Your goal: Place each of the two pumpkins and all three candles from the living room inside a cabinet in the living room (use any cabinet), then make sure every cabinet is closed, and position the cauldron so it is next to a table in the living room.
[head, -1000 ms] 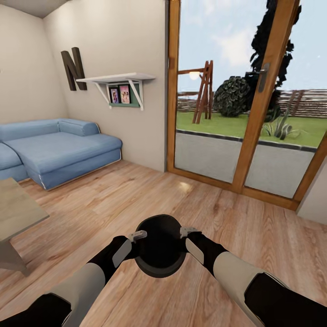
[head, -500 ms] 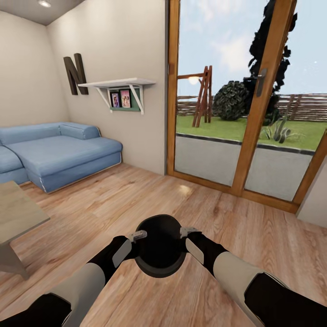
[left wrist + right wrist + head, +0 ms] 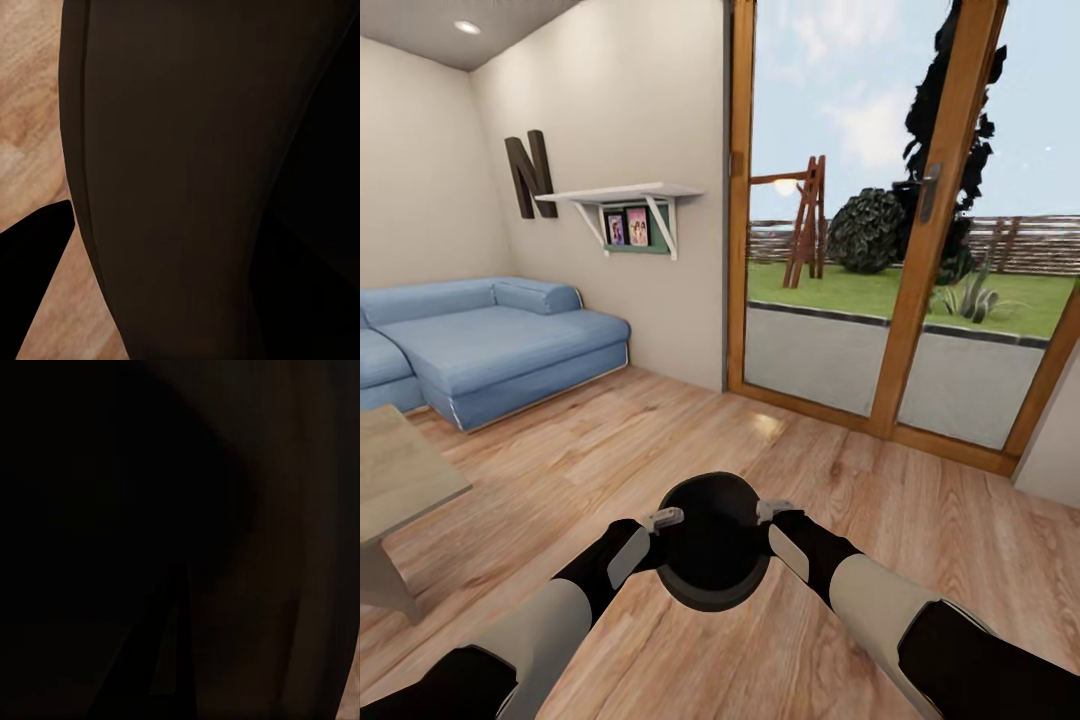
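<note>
I carry the glossy black cauldron (image 3: 712, 545) between both arms, low over the wooden floor. My left gripper (image 3: 665, 519) clamps its rim on one side and my right gripper (image 3: 771, 511) clamps the opposite side. Both are shut on the rim. The cauldron's dark wall (image 3: 187, 180) looms close in the left wrist view, and the right wrist view looks at the cauldron (image 3: 285, 510) just as closely. A corner of the low table (image 3: 400, 480) with its grey-beige top shows at the left edge, well apart from the cauldron. The pumpkins, candles and cabinet are out of view.
A blue corner sofa (image 3: 490, 345) stands against the far left wall under a white shelf (image 3: 625, 195). Wood-framed glass doors (image 3: 910, 260) close off the right side. Bare wooden floor (image 3: 660, 440) stretches between the sofa, the table and the doors.
The whole picture has shifted, so the camera moved: sofa and table sit a little lower and very slightly further right. Arms and cauldron keep the same place in the picture.
</note>
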`<state>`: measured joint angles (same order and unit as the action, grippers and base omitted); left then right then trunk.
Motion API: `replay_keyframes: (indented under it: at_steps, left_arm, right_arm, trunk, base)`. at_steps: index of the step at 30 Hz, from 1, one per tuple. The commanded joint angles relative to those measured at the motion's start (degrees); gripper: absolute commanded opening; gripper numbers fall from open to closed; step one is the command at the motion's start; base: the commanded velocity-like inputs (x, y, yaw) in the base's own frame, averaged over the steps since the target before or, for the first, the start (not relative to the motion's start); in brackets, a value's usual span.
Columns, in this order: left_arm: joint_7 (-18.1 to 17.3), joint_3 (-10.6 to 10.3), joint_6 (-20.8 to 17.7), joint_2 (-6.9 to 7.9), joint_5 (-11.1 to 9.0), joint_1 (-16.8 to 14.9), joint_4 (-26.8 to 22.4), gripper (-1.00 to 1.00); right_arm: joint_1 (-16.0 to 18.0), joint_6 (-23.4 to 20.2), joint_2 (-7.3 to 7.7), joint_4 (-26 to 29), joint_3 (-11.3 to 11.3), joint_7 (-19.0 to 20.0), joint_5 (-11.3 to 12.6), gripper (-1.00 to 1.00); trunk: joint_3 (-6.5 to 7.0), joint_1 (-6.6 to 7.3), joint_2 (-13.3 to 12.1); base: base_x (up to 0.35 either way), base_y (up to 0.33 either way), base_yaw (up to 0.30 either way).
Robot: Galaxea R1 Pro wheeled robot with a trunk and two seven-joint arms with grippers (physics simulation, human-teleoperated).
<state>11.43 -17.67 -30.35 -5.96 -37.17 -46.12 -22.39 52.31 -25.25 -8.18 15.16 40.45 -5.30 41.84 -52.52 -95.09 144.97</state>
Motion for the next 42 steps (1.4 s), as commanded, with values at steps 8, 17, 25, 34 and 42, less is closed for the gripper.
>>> replay_keyframes:
  at_steps: [8,17,25,34,42]
  left_arm:
    - [0.5,-0.4,-0.3,0.07,0.6,0.0,0.0,-1.0]
    - [0.5,-0.4,-0.3,0.07,0.6,0.0,0.0,-1.0]
    - [0.5,-0.4,-0.3,0.07,0.6,0.0,0.0,-1.0]
    - [0.5,-0.4,-0.3,0.07,0.7,0.0,0.0,-1.0]
    - [0.5,-0.4,-0.3,0.07,0.6,0.0,0.0,-1.0]
  right_arm:
    - [0.1,-0.1,0.0,0.3,0.7,-0.4,1.1,-1.0]
    - [0.1,-0.2,0.0,0.3,0.7,-0.4,1.1,-1.0]
    - [0.1,-0.2,0.03,0.3,0.7,-0.4,1.1,-1.0]
    - [0.1,-0.2,0.04,0.3,0.7,-0.4,1.1,-1.0]
    - [0.1,-0.2,0.02,0.3,0.7,-0.4,1.1,-1.0]
  trunk:
    - [0.44,0.02,0.0]
    - [0.47,0.02,0.0]
    - [0.47,0.02,0.0]
    - [0.5,0.02,0.0]
    - [0.81,0.02,0.0]
  base:
    - [0.014,-0.005,0.0]
    - [0.284,-0.085,0.0]
    - [0.323,-0.095,0.0]
    - [0.323,-0.095,0.026]
    - [0.323,-0.095,0.218]
